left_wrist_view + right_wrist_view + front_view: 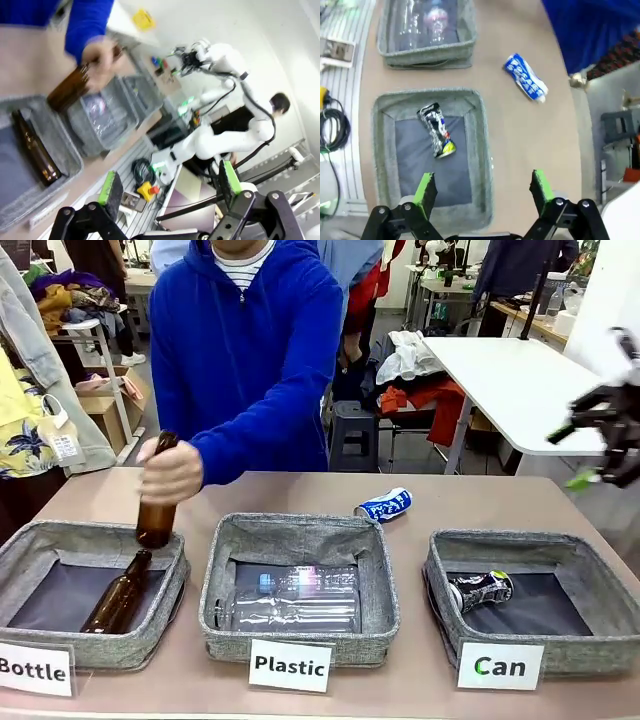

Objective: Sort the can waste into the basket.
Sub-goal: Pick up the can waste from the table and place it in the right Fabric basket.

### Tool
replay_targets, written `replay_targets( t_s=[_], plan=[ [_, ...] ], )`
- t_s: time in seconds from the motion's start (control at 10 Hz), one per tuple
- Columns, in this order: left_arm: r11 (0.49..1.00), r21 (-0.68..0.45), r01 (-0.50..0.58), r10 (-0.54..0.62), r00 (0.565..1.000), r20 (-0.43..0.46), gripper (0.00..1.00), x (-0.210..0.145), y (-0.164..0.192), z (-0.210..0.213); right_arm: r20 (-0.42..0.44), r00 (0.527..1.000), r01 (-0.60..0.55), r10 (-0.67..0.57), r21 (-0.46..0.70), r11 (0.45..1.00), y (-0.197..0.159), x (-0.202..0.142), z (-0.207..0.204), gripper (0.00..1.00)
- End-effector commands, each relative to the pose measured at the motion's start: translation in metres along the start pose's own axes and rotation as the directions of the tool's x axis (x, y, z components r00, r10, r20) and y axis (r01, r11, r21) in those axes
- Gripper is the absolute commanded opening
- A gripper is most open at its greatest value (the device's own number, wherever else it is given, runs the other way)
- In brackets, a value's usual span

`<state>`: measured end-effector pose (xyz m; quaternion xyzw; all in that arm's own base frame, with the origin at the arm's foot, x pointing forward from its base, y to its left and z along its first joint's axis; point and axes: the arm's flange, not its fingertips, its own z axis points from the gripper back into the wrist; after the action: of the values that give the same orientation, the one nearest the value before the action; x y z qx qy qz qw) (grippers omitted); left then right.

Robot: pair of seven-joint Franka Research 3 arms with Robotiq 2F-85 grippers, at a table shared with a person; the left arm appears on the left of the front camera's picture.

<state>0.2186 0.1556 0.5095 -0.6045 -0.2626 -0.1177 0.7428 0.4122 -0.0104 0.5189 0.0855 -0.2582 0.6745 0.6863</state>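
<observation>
Far left, a person's hand [172, 470] lowers a brown bottle [157, 520] into the Bottle basket [30, 540]. The left gripper [170, 182] faces that end, fingers spread and holding nothing; reaching in now could strike the person's arm. In the middle sits the Plastic basket [300, 530]. Near its far right corner a crushed blue can [384, 505] lies on its side on the table (dented, so likely to slip or roll when pinched), and a low finger may snag that fabric rim. On the right is the Can basket [520, 540], with one dark can [480, 590] inside. The right gripper [483, 189] hovers above it, fingers wide and empty.
</observation>
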Motion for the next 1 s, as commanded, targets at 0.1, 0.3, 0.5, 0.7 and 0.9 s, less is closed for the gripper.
replay_targets(
  t_s=[0.1, 0.3, 0.5, 0.7, 0.9],
  plan=[
    [0.965, -0.234, 0.115, -0.047, 0.960, 0.277, 1.00, -0.007, -0.079, 0.081, -0.159, 0.955, -0.224, 0.249, 0.158, 0.962, -0.079, 0.053, -0.062, 1.00],
    [0.928, -0.352, 0.122, -0.005, 0.949, 0.316, 1.00, -0.025, -0.099, 0.103, -0.185, 0.905, -0.333, 0.384, 0.257, 0.907, -0.117, 0.080, -0.109, 1.00],
    [0.884, -0.450, 0.128, 0.026, 0.947, 0.319, 1.00, -0.023, -0.103, 0.112, -0.186, 0.870, -0.390, 0.457, 0.309, 0.868, -0.148, 0.099, -0.159, 1.00],
    [0.897, -0.430, 0.104, 0.032, 0.954, 0.298, 1.00, -0.028, -0.096, 0.103, -0.134, 0.855, -0.434, 0.500, 0.341, 0.834, -0.161, 0.108, -0.197, 1.00],
    [0.908, -0.415, 0.057, 0.039, 0.975, 0.221, 1.00, -0.013, -0.084, 0.079, -0.124, 0.849, -0.442, 0.513, 0.366, 0.819, -0.167, 0.113, -0.221, 1.00]
  ],
)
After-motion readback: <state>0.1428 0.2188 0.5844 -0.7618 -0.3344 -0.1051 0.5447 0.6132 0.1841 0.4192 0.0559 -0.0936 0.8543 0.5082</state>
